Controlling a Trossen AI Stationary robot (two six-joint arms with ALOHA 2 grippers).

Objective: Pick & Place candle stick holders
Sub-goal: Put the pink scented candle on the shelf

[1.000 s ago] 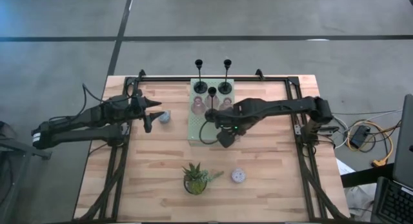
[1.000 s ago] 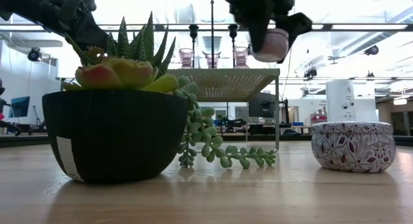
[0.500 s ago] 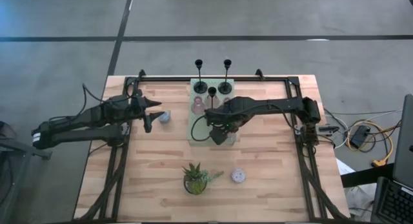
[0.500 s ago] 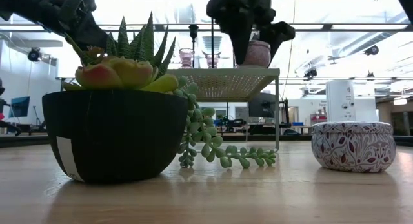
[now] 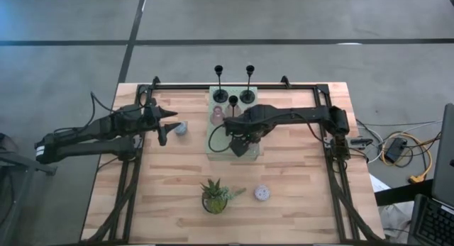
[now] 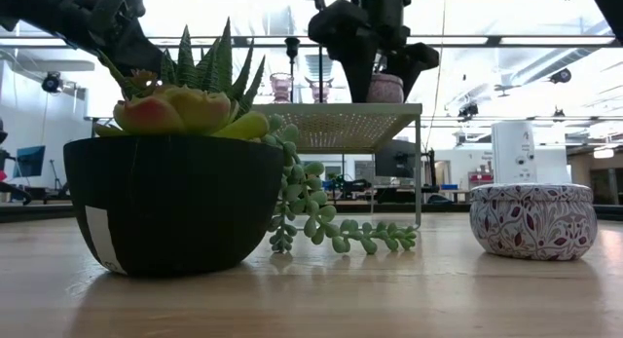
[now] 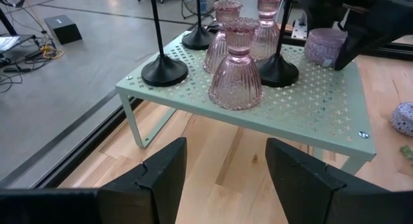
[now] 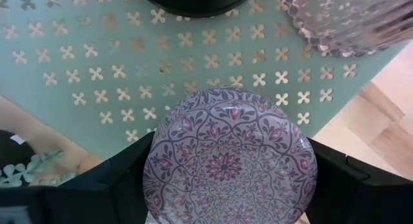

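A pale green perforated shelf [image 5: 220,140] stands mid-table. Three tall black candle stick holders [image 5: 233,99] stand on it by their disc bases [image 7: 164,70], with pink glass holders [image 7: 235,69] among them. My right gripper [image 5: 240,145] is over the shelf's near right part, shut on a squat lilac patterned cup [image 8: 229,159], which also shows in the low view [image 6: 386,88]. My left gripper [image 5: 164,129] is open and empty left of the shelf, beside a small blue cup [image 5: 181,127] that stands on the table. My right gripper holds the lilac cup by its round side wall [image 8: 158,166], pinched between the two fingers [image 8: 122,179], one on each side. The fingers come from above, pointing down. The cup stands upright with its bottom on the shelf top [image 6: 386,102].
A potted succulent [image 5: 215,196] and a patterned tin [image 5: 262,193] stand near the table's front edge. Black frame rails [image 5: 135,189] run along the left, right and far edges. Bare wood lies between the shelf and the plant.
My right gripper has gone toward the table's left edge and down, carrying the lilac cup from the air over the shelf's near right corner onto the shelf top. The cup now stands on the shelf between the fingers.
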